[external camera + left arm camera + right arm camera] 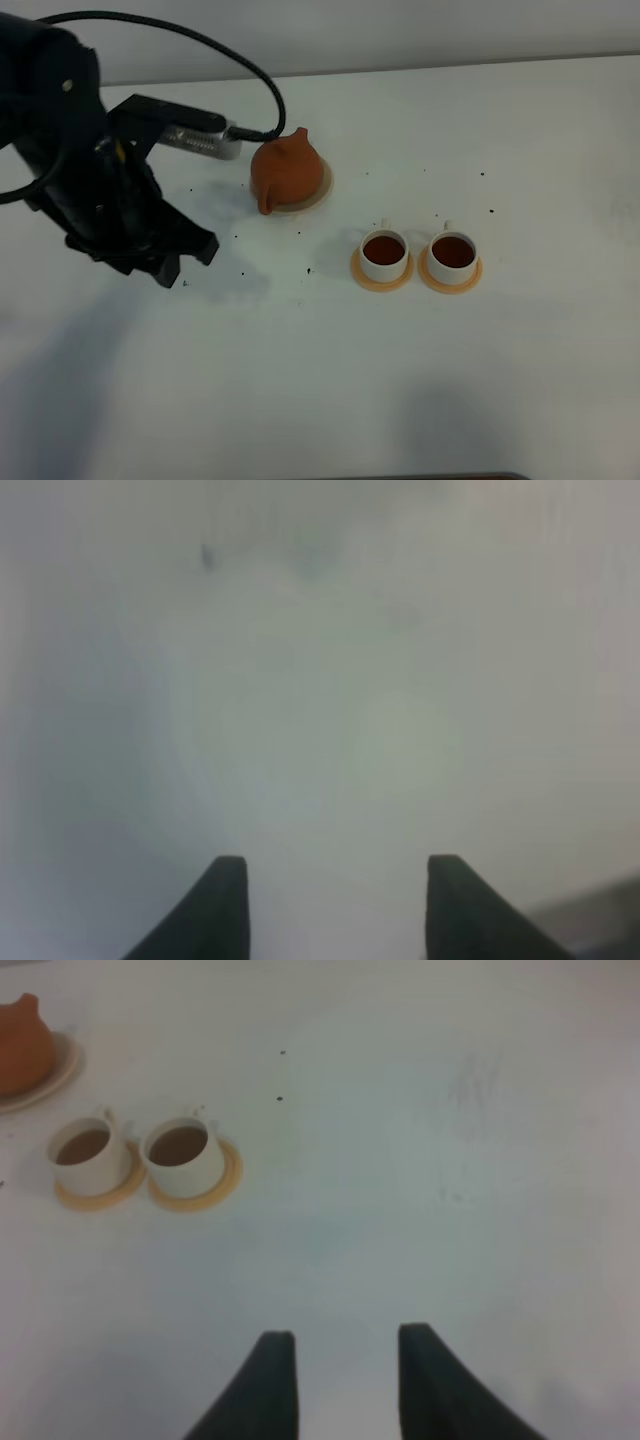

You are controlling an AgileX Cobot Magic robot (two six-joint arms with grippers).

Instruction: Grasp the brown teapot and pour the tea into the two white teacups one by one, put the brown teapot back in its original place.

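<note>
The brown teapot [285, 172] stands upright on its pale saucer, the original place [323, 186], at the back of the white table. To its right, the two white teacups [384, 252] [453, 250] hold dark tea, each on an orange coaster. My left gripper [188, 262] hangs left of the teapot, apart from it. In the left wrist view the left gripper [335, 865] is open over bare table. My right gripper [340, 1335] is open and empty, and its view shows the teacups [90, 1155] [185, 1155] and the teapot [20, 1045] far off.
Small dark specks [240, 272] dot the white table [320, 380] around the saucer and cups. A black cable [200, 40] arcs from the left arm over the table toward the teapot. The right arm is outside the exterior high view.
</note>
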